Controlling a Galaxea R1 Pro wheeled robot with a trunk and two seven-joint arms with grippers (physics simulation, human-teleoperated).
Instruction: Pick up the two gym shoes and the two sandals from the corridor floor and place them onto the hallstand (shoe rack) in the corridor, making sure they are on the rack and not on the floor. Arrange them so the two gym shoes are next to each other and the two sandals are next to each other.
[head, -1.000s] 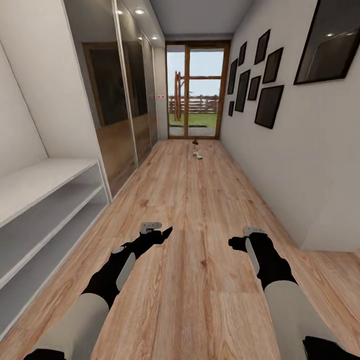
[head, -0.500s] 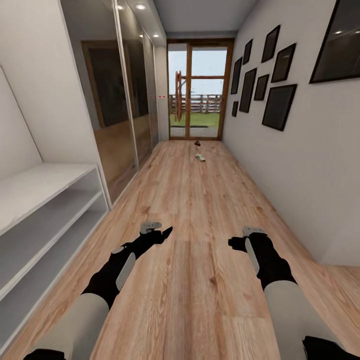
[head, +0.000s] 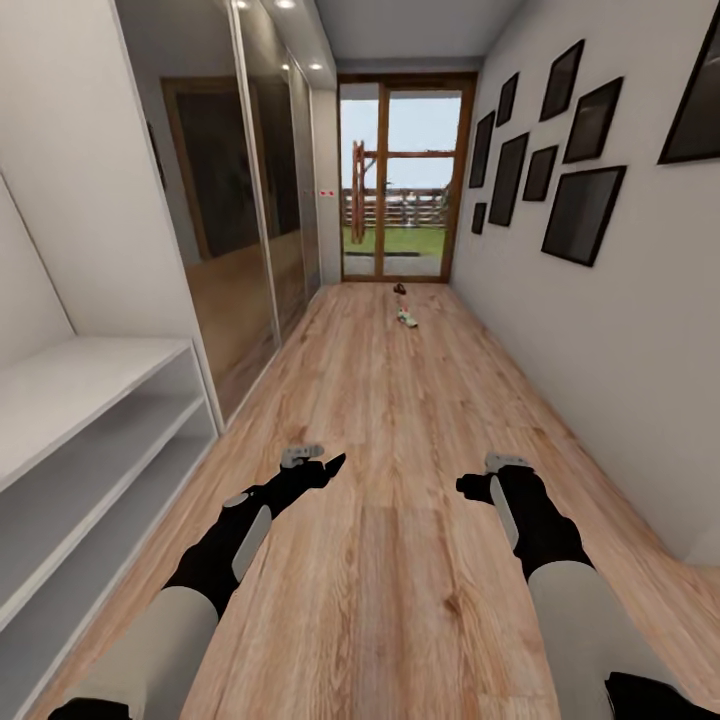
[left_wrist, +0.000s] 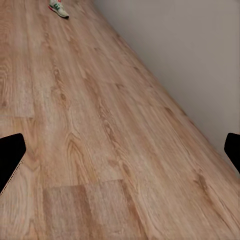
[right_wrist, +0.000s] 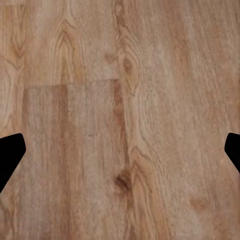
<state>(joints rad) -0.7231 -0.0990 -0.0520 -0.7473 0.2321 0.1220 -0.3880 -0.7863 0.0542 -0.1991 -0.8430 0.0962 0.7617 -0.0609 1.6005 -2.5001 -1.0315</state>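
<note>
While the gym shoe (head: 405, 318) lies far down the corridor floor (head: 400, 420), drive straight, both tools, left tool (head: 318, 467) and right tool (head: 478, 484), spread apart and empty.

Gym shoe (head: 406, 318) and sandal (head: 399, 289) lie far down corridor.

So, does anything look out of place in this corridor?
Yes: footwear lies loose on the floor far down the corridor near the glass door. A gym shoe sits alone mid-floor, with a darker item, too small to identify, beyond it. The rack at the left holds nothing visible.
</note>
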